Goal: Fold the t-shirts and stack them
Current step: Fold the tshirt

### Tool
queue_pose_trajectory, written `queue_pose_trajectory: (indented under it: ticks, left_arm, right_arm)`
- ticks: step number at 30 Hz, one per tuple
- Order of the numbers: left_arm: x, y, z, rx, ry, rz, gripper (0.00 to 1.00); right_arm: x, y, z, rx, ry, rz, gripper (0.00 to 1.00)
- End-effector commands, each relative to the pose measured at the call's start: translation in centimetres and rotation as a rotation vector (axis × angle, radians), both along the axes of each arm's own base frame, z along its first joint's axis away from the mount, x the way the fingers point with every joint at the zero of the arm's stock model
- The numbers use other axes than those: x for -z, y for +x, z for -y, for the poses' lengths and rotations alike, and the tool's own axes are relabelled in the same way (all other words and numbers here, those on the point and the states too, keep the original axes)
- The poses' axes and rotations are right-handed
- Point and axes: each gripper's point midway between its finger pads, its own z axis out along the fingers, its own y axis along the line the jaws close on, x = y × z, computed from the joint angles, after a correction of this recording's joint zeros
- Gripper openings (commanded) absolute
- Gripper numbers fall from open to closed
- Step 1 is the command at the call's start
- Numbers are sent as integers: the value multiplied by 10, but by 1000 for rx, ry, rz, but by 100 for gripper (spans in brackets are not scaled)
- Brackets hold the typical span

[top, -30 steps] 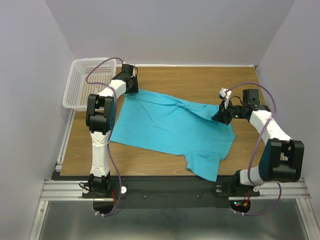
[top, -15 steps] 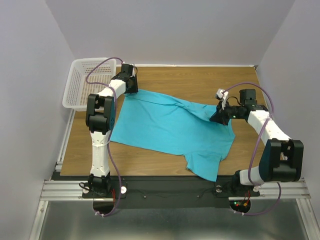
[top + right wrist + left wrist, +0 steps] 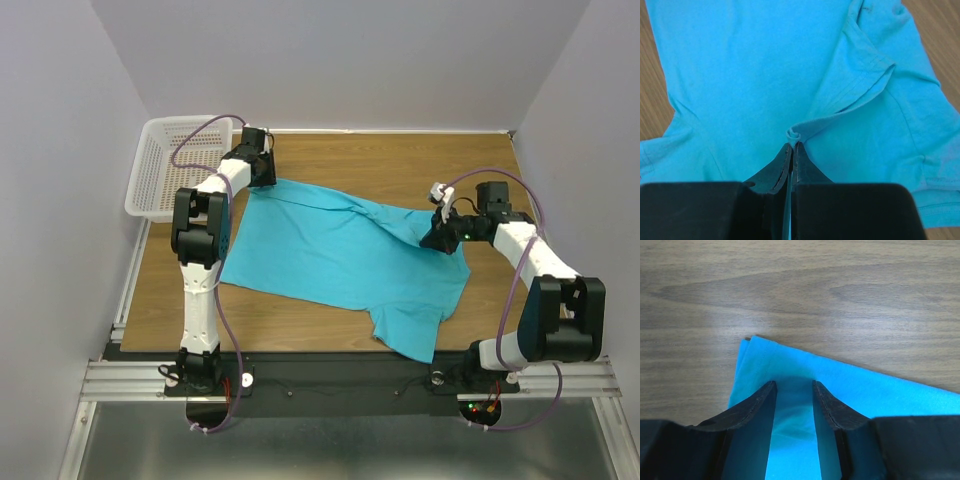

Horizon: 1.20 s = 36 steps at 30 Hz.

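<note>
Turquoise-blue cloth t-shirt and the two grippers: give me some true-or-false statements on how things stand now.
1. The right gripper is shut on a pinch of the plain turquoise-blue cloth t-shirt. True.
2. The left gripper is shut as well. False: its fingers stand apart over a corner of the shirt.
3. The t-shirt lies in the white plastic mesh basket. False: it lies spread on the wooden table, with the basket at the far left corner.
4. The left gripper is at the shirt corner nearest the basket. True.
</note>
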Motion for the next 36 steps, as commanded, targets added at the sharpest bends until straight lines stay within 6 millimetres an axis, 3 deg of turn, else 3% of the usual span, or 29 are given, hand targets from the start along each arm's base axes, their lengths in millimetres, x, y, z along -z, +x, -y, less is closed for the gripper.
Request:
queue_pose_trajectory:
  ticks: [1,8,12,13,14,16,18,19,20,21,22,23,24,25,26,30,36]
  left_arm:
    - [12,-12,-9,6,-3,-55,47]
    - [-26,-4,-9,8,-17,25,53]
    - [-54,-1,-6,19,-37,82,59]
    - [-67,-2,-5,23,-44,106,61]
    - [-65,-3,-5,26,-47,103,61]
    - [-94,-6,-2,34,-72,159,64]
    - [-110,-8,2,48,-95,200,66]
    - [-117,-10,4,53,-107,215,68]
    - [-117,-16,4,56,-114,211,69]
    - [-136,-19,5,66,-130,251,71]
    - [-142,-22,7,74,-137,265,71]
    - [-140,-29,7,77,-141,260,72]
    - [-158,-32,10,96,-161,301,72]
    - [-155,-40,12,106,-168,294,72]
    - [-172,-47,12,115,-179,331,73]
    - [-201,-71,17,158,-218,423,73]
    - [-242,-125,6,158,-236,590,73]
  right_arm:
    - [5,-3,0,-12,-21,1,1]
    - [9,-2,2,-5,-36,-8,1]
    - [13,-4,3,-6,-42,-14,7]
    - [15,-6,3,-6,-47,-18,13]
    - [16,-6,4,-6,-51,-19,16]
    - [19,-9,6,-10,-70,-22,34]
    - [20,-14,8,-13,-89,-28,54]
    - [20,-13,13,-1,-120,-21,59]
    - [17,-11,16,16,-137,-12,63]
    - [9,-7,23,47,-171,17,69]
    - [4,-4,27,73,-190,27,71]
    - [0,-2,30,117,-190,14,72]
    - [-10,7,32,152,-191,27,72]
    - [-12,10,34,211,-172,-18,72]
    - [-14,13,33,239,-154,-44,73]
    - [-11,22,11,278,-5,-182,73]
    - [19,55,9,388,-43,-297,70]
